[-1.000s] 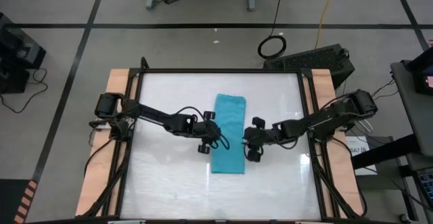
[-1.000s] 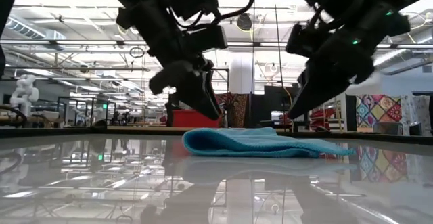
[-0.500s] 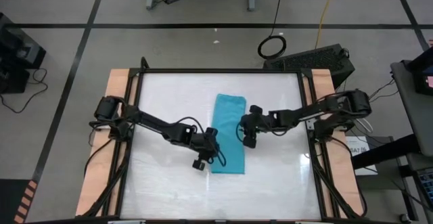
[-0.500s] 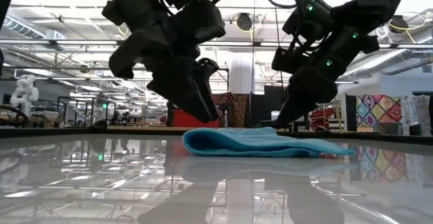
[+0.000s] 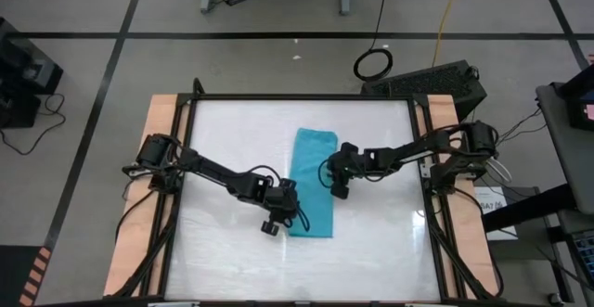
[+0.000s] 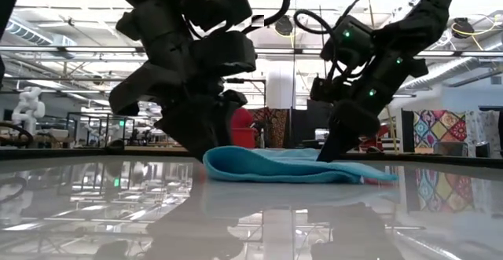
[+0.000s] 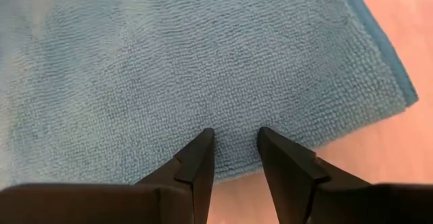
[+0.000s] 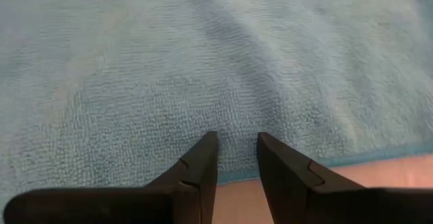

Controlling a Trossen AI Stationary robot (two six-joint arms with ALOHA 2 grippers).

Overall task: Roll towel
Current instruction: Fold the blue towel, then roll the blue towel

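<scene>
The turquoise towel (image 5: 313,163) lies flat on the white table as a long strip running from far to near; it also shows in the low view (image 6: 291,168). My left gripper (image 5: 291,207) is down at the towel's left long edge near its near end. Its fingers are a little apart over the cloth (image 7: 233,135). My right gripper (image 5: 328,174) is down at the towel's right long edge, about halfway along. Its fingers are also a little apart (image 8: 237,139). My left gripper sets its two fingertips (image 7: 203,143) on the towel's top face just inside its edge (image 7: 230,166), slanting down from the table's left side. The towel lies flat under them. My right gripper sets its fingertips (image 8: 206,146) on the towel's top face just inside its right long edge (image 8: 233,175), slanting down from the table's right side. Cloth shows between the fingers.
The table's dark frame and wooden side rails (image 5: 158,159) run along both sides. Bare white tabletop (image 5: 232,251) lies left, right and near of the towel. A dark case (image 5: 432,83) and a cable coil (image 5: 373,64) lie on the floor beyond the far edge.
My left gripper has gone toward the table's near edge and down onto the towel's near left part. My right gripper has gone toward the table's far edge and down onto the towel's right edge. The towel's near end has shifted slightly to the left in the low view.
</scene>
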